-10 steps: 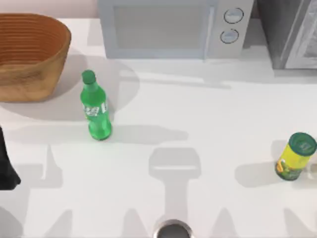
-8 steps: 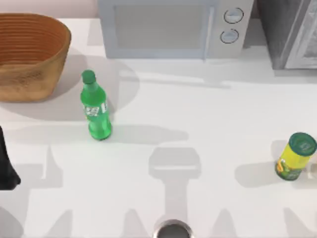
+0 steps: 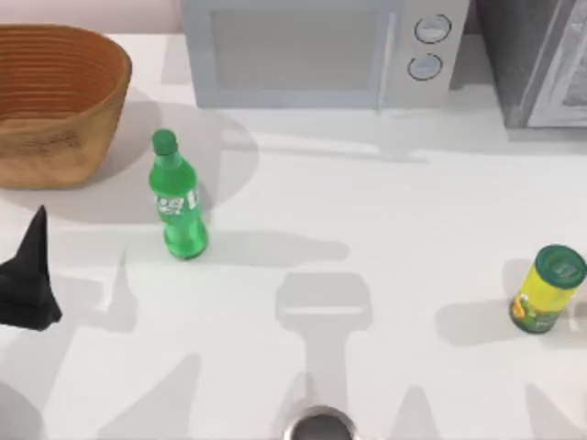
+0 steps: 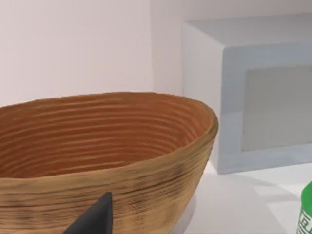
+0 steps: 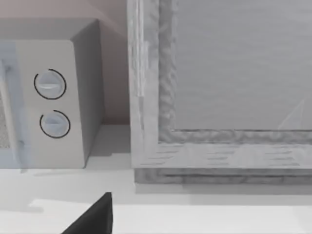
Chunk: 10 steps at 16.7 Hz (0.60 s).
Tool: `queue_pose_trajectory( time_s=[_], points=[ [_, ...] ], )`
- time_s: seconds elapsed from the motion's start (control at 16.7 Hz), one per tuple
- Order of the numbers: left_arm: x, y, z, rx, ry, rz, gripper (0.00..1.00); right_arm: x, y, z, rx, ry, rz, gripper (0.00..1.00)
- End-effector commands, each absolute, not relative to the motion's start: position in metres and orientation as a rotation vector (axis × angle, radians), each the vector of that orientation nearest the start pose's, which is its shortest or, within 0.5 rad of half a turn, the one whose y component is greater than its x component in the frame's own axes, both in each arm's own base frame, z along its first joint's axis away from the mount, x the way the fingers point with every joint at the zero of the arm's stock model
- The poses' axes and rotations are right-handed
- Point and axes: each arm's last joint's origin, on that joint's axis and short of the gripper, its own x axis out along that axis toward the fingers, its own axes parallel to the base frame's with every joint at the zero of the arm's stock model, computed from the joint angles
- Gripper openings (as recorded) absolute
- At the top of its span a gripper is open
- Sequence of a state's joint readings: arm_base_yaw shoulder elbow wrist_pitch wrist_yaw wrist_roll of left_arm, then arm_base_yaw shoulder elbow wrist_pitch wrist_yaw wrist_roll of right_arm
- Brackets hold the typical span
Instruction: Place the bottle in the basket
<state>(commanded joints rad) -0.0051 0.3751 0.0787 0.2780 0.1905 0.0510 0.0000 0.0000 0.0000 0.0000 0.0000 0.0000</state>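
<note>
Now left gripper (image 3: 32, 275) hovering at table's left edge, dark pointed finger (image 4: 95, 219) aiming toward basket; cannot tell whether fingers apart or together. Slim green plastic soda bottle (image 3: 176, 197), capped, white-and-green label, standing upright on smooth white table (image 3: 385, 211), just right of gripper, apart from it. Oval brown wicker basket (image 3: 55, 101), ribbed woven walls, sitting at far left corner, near bottle. Boxy grey microwave (image 3: 321, 50) standing behind. Short yellow jar (image 3: 546, 289), green lid, sitting far right. Right gripper (image 5: 92, 217) facing grey framed cabinet.
</note>
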Motion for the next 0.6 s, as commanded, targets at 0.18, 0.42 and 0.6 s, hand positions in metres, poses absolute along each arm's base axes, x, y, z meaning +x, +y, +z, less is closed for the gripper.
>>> queue_pose_trajectory(
  time_s=[0.18, 0.42, 0.6],
  points=[
    [0.156, -0.010, 0.180, 0.064, 0.069, -0.310, 1.00, 0.106, -0.001, 0.160, 0.000, 0.000, 0.000, 1.00],
    [0.196, -0.014, 0.159, 0.071, 0.167, -0.470, 1.00, 0.106, -0.001, 0.160, 0.000, 0.000, 0.000, 1.00],
    [0.221, -0.016, 0.136, 0.069, 0.209, -0.585, 1.00, 0.106, -0.001, 0.160, 0.000, 0.000, 0.000, 1.00]
  ],
)
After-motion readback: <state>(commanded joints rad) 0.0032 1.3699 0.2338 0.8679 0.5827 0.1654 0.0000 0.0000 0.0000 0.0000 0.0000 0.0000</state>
